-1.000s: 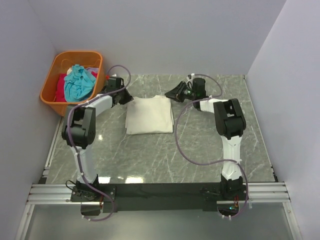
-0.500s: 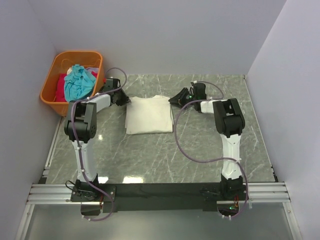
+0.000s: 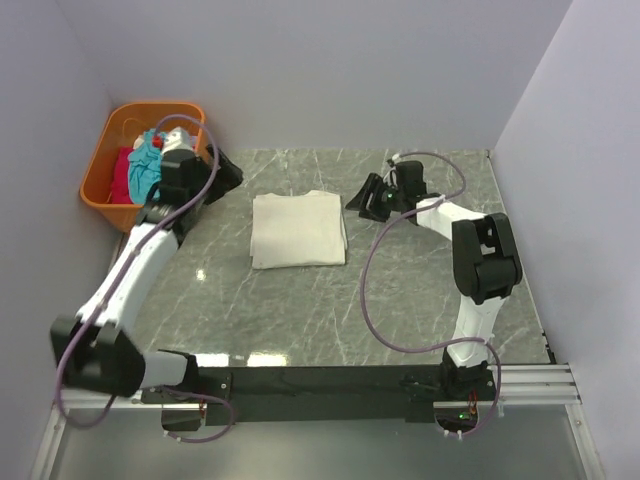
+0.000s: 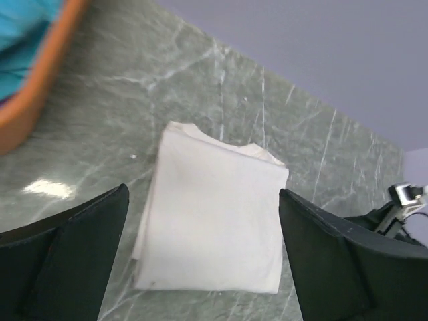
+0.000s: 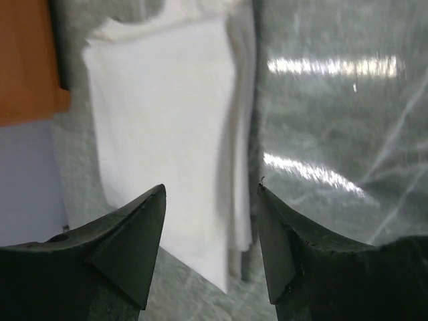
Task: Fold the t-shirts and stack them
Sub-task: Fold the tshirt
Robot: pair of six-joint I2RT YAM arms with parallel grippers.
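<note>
My left claw [image 3: 222,172] hangs above the far left corner of the surface [image 3: 300,310], fingers spread wide with nothing between them; in its own camera the claw [image 4: 202,194] frames the folded cream t-shirt [image 4: 214,221] below. That cream t-shirt [image 3: 298,229] lies flat as a neat rectangle in the far half of the surface, about midway between the left and right edges and touching neither claw. My right claw [image 3: 372,197] sits low, just beside the shirt's right side and towards the far edge, its fingers also parted and empty. The teal t-shirt [image 3: 146,168] and the red t-shirt [image 3: 122,175] lie crumpled in the orange basket [image 3: 110,190] beside the far left corner.
</note>
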